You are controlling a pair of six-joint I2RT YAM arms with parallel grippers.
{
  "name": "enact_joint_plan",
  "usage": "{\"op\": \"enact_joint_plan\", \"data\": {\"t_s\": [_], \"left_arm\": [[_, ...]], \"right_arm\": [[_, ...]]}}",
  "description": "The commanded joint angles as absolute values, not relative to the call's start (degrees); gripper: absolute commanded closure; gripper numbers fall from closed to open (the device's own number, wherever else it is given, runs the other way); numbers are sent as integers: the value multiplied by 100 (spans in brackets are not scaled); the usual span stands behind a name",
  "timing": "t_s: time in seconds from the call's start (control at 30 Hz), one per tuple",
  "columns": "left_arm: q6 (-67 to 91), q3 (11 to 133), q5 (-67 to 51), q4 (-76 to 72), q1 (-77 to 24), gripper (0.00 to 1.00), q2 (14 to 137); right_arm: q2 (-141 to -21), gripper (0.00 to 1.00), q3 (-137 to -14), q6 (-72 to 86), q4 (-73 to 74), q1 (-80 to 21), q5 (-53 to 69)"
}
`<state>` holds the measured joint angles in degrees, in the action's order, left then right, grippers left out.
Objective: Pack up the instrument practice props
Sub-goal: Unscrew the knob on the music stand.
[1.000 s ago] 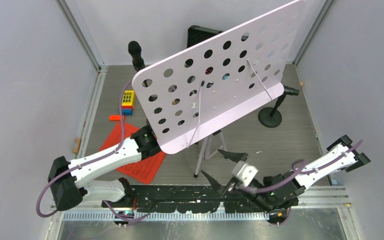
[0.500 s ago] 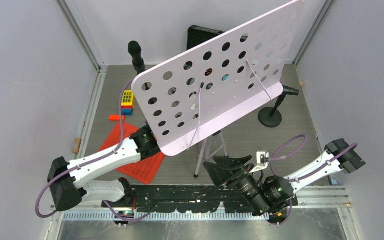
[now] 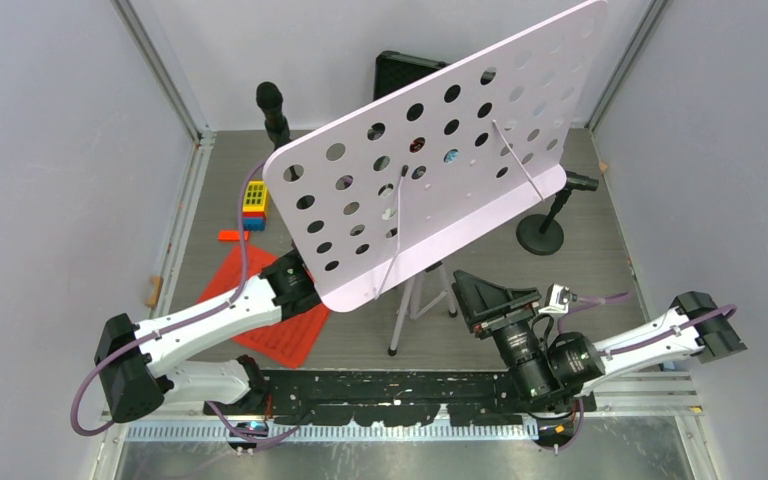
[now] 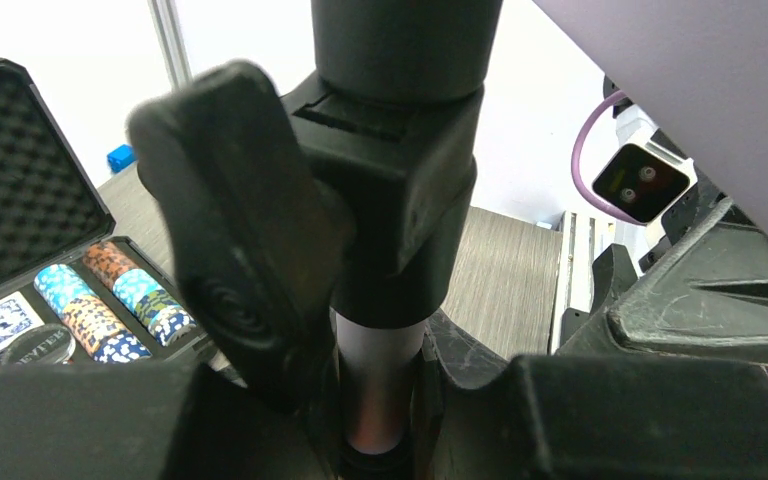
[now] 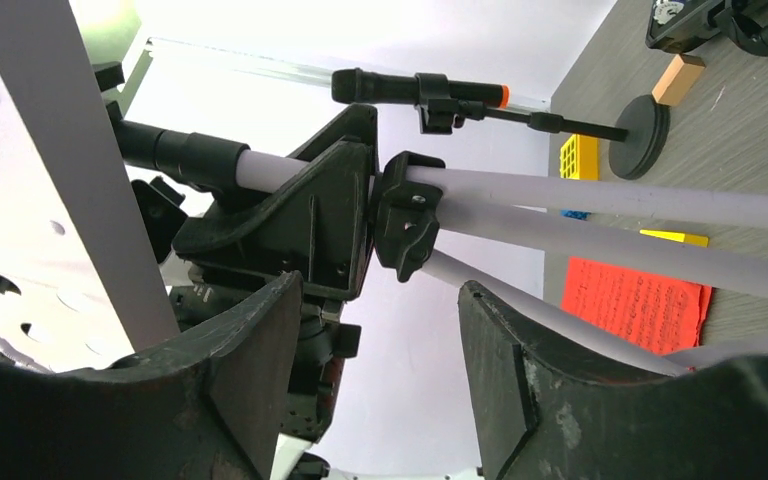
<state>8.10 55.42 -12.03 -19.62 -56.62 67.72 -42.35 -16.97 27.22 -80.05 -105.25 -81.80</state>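
Right pincer spread beneath silver tripod legs, microphone beyond, red pages

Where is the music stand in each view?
Top external: stand at centre, legs showing below it.
Left wrist: its pole and clamp fill the centre.
Right wrist: its hub and tubes cross the middle.
Shared landmark: its white panel, upper right in left wrist, left edge in right wrist.
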Motion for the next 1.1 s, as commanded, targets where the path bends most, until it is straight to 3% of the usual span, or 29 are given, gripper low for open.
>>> {"op": "enact_joint_plan", "data": {"t_s": [0.0, 0.23, 0.37, 0.4, 0.5, 0.83, 1.07], "left_arm": [[1237, 5572, -1189, -1705, -5665, 100, 6751], [1257, 5555, -1206, -1698, -5662, 100, 6757], [1266, 5553, -1209, -1713, -5668, 100, 6751], [1266, 5554, -1207, -1714, -5663, 100, 6750], [1270, 5552, -1206, -1731, -5665, 100, 6746], [1274, 5578, -1230, -1775, -5666, 100, 6787], [1274, 5594, -1229, -1775, -5669, 100, 6799]], "right_arm": [[-4283, 37, -1930, 3464, -7680, -10264, -8352], [-4232, 39, -2162, 5054, -6095, -9604, -8004], [-3918, 39, -2647, 7421, -2758, -8999, -7362], [-3897, 40, -2723, 7790, -2544, -8898, -7164], [-3905, 46, -2688, 7891, -2563, -8692, -7043], [-3946, 50, -2780, 8509, -1791, -8666, -6864], [-3958, 67, -2729, 8535, -1929, -8668, -6797]]}}
